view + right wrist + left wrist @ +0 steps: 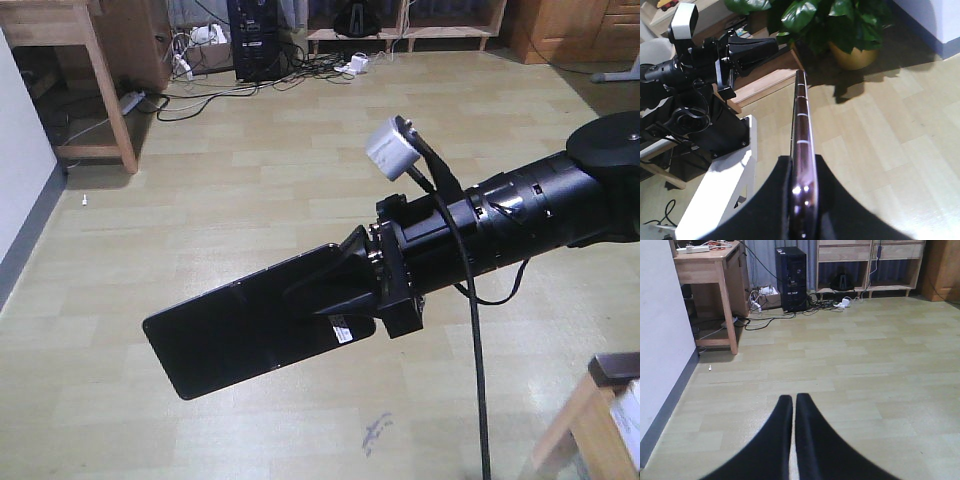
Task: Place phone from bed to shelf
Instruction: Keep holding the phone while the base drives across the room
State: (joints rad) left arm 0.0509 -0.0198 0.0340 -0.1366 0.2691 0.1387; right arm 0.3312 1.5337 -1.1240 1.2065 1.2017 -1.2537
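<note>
Front and left wrist views share the far desk (pixel 50 25); right wrist hugs the phone (pixel 801 125), facing a plant (pixel 825 20)

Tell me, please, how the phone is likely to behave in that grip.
The phone looks rigid: it juts straight from the right end effector without sagging. Its glossy faces are probably slippery, and held near one end it might pivot. Over bare floor, a drop could crack it.

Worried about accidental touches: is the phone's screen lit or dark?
Dark: the phone shows a black face with a small white label, no glow, clamped in the right gripper.
</note>
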